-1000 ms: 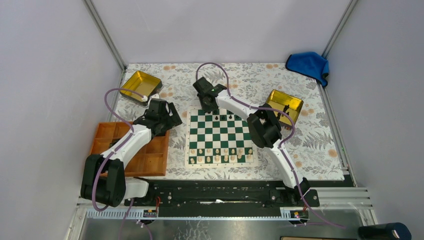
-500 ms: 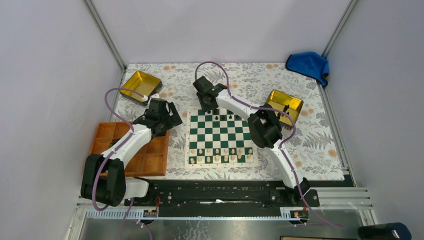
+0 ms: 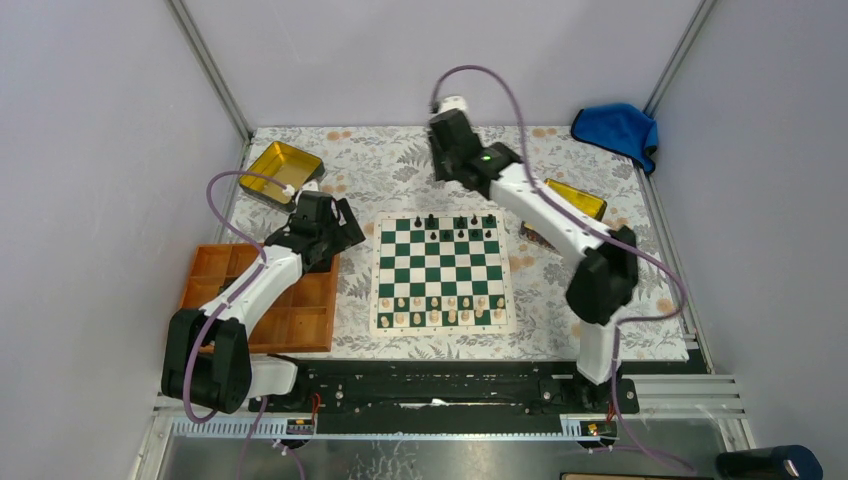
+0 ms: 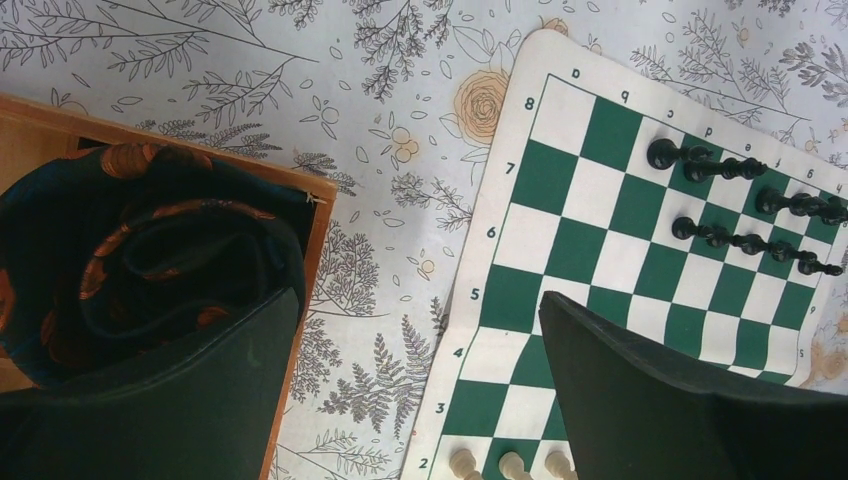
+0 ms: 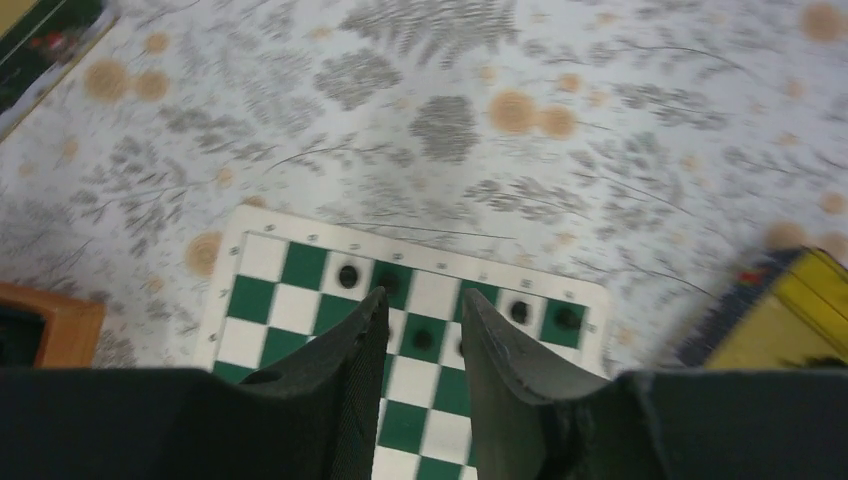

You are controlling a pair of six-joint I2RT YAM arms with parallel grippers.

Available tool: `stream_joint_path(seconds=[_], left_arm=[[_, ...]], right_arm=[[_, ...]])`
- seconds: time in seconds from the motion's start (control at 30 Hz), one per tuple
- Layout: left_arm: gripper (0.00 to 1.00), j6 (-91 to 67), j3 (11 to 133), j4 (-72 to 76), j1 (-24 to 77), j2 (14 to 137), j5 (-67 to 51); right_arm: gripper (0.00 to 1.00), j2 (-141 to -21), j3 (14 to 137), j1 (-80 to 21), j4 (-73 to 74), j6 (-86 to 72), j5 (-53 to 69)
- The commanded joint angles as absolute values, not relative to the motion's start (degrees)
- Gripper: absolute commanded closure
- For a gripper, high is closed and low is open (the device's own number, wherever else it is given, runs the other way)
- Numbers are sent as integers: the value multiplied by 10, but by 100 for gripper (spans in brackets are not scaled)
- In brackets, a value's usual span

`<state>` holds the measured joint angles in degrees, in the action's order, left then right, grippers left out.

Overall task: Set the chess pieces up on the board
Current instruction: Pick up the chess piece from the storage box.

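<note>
We found the board (image 3: 440, 268) lying flat on the floral cloth (image 3: 380, 160) at the middle of the table, its four edges square to the table's sides. Open cloth ran along every edge. There was a narrow strip on the left between the cream border and the orange tray (image 3: 310, 322), the broadest band on the right, and a less broad stretch beyond the far edge up to the back wall (image 3: 440, 60). A gold tin (image 3: 282, 168) sat at the far left corner. A second tin (image 3: 588, 203) sat to the far right of the board, partly hidden behind the right arm (image 3: 550, 215). A blue cloth (image 3: 615, 128) lay in the far right corner. All but the second tin were well apart from the board.

The black chess pieces (image 3: 460, 227) stood on the two ranks nearest the far edge, with gaps between them. Each was upright on its own square, long axis vertical. The cream pieces (image 3: 440, 310) occupied the two near ranks. In the left wrist view the border numerals rose toward the far edge.

The left gripper (image 4: 418, 300) hung over the cloth strip beside the board's left edge, near the tray's corner. Its jaws stood fully apart and held nothing. The right gripper (image 5: 424, 300) was raised above the far edge of the board, its fingers (image 5: 340, 380) pointing down over the far ranks. Its jaws were parted by a narrow gap; we saw board squares through that gap and nothing gripped.
</note>
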<state>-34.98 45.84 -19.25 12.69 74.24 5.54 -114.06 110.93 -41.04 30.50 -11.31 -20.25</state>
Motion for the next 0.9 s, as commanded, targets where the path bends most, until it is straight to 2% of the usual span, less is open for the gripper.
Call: stream_joint_path(seconds=[0.0, 0.2, 0.37, 0.87], left_arm=[[1, -349, 480, -178, 124, 735, 59], [1, -354, 484, -173, 126, 740, 55], [1, -356, 481, -171, 130, 739, 55], [1, -352, 470, -179, 131, 727, 61]], right_arm=[[61, -1034, 1011, -327, 291, -149, -258], [61, -955, 870, -221, 304, -198, -259], [61, -935, 792, -144, 303, -238, -221], [63, -970, 728, -85, 285, -280, -172]])
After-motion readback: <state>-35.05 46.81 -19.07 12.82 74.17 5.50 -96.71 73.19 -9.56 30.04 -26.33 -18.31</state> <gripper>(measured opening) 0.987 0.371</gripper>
